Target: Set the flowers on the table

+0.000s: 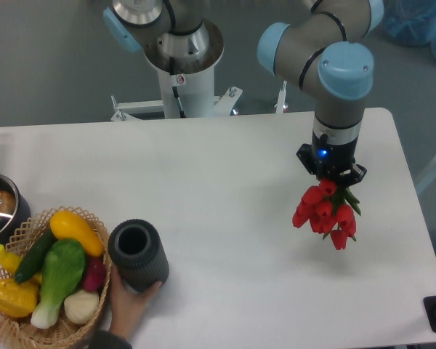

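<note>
Red tulip bunch (pixel 325 214) hangs pinched in my gripper (pixel 333 179), blooms down above the white table (pixel 225 189). Letting go from this height, I judge, could scatter the stems sideways.

White worktop (pixel 218 182), dark ribbed vase (pixel 138 256) upright near front left, wicker basket (pixel 94 302) of vegetables touching vase's left side, metal pot (pixel 0 211) at left edge, behind the basket
</note>
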You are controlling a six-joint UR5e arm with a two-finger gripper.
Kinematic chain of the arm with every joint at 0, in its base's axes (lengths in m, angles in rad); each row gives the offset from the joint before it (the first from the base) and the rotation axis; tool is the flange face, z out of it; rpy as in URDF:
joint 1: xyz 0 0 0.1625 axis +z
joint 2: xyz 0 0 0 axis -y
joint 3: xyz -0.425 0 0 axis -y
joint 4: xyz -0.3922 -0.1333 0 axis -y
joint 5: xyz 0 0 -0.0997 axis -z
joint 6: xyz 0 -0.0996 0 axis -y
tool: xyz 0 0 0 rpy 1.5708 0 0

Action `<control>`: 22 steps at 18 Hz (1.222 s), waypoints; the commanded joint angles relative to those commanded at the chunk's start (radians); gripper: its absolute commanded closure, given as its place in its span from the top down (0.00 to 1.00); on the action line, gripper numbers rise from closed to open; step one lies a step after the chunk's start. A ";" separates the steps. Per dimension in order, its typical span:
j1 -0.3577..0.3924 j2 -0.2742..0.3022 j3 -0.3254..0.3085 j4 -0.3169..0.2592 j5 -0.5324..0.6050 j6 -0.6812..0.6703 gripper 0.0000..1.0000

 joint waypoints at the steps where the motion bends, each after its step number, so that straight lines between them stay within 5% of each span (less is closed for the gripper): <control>1: -0.002 -0.006 0.003 0.000 0.002 -0.002 0.00; 13: -0.040 -0.071 0.011 0.014 -0.003 -0.021 0.01; 17: -0.058 -0.103 0.011 0.075 -0.006 -0.078 0.05; 22: -0.063 -0.118 0.011 0.089 -0.012 -0.091 0.24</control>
